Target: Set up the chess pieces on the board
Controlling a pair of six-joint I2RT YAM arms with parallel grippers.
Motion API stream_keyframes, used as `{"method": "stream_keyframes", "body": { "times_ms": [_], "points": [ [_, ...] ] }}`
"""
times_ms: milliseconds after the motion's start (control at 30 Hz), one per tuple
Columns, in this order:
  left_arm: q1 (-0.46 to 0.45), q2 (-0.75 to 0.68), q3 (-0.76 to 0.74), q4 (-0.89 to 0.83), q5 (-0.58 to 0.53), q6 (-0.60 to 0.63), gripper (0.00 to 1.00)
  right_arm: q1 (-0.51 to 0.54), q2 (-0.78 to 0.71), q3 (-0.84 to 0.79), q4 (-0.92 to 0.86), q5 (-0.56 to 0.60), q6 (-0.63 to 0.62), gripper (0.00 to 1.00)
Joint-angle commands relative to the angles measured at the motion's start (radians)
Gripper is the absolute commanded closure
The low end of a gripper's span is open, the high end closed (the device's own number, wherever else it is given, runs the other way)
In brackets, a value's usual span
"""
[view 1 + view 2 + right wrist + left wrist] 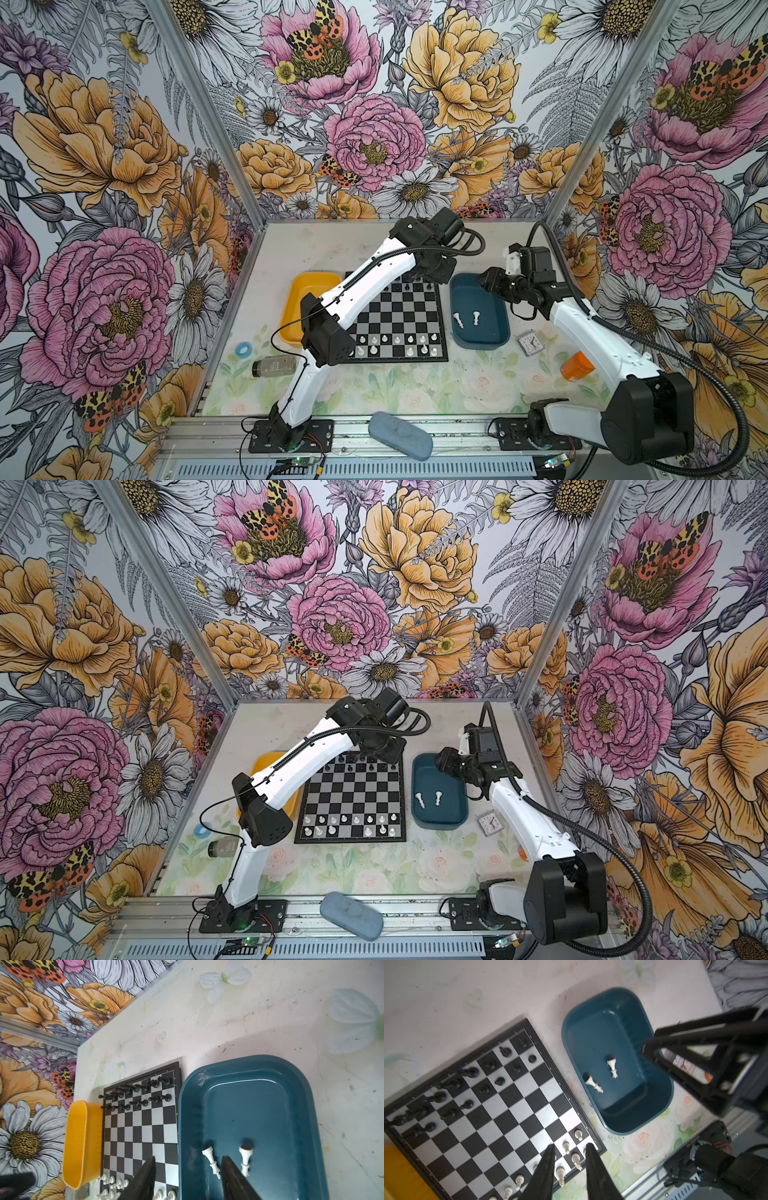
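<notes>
Left of the board (399,316), off its near corner: blue ring (243,349), then a bottle (274,366) on its side, label too blurred for me to read. Yellow tray (296,291) sits just beside the board's left edge.

My left arm (374,274) crosses over that tray and the board's far-left squares. Its elbow covers the near-left corner in the top left view. Left gripper (570,1145) hangs over the board's far edge, jaws a little apart, nothing between them.

Black pieces (417,286) stand on the board's two far rows, white pieces (398,340) on its two near rows. Border markings show in the right wrist view, too small to read.

Two loose pieces (458,320), white, lie on their sides in the blue tray (480,344), just beside the board's right edge. Right gripper (188,1158) hangs above that tray, jaws wide, empty.

Right of the board, past the tray: small clock (528,345), numerals not legible. Further right is an orange thing (577,365), partly behind my right arm (582,328). Grey-blue case (400,435) lies on the rail (353,434) in front of the board.
</notes>
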Motion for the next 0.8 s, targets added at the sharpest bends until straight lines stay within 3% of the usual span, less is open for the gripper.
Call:
{"method": "stream_keyframes", "body": {
  "times_ms": [0,133,300,500,567,767],
  "points": [
    [0.055,0.019,0.078,0.083,-0.029,0.035,0.73,0.023,0.054,0.069,-0.122,0.078,-0.050,0.48],
    [0.108,-0.032,0.015,0.197,-0.009,0.060,0.74,0.033,0.101,0.108,-0.183,0.128,-0.059,0.49],
    [0.182,-0.161,-0.188,0.441,0.053,0.041,0.77,0.058,0.187,0.163,-0.257,0.169,-0.079,0.50],
    [0.258,-0.484,-0.724,1.108,0.107,-0.074,0.75,0.095,0.322,0.251,-0.344,0.217,-0.118,0.52],
    [0.282,-0.552,-0.860,1.258,0.122,-0.109,0.72,0.103,0.354,0.273,-0.371,0.233,-0.128,0.52],
    [0.308,-0.628,-1.028,1.366,0.156,-0.113,0.72,0.112,0.415,0.279,-0.395,0.258,-0.135,0.53]
  ]
}}
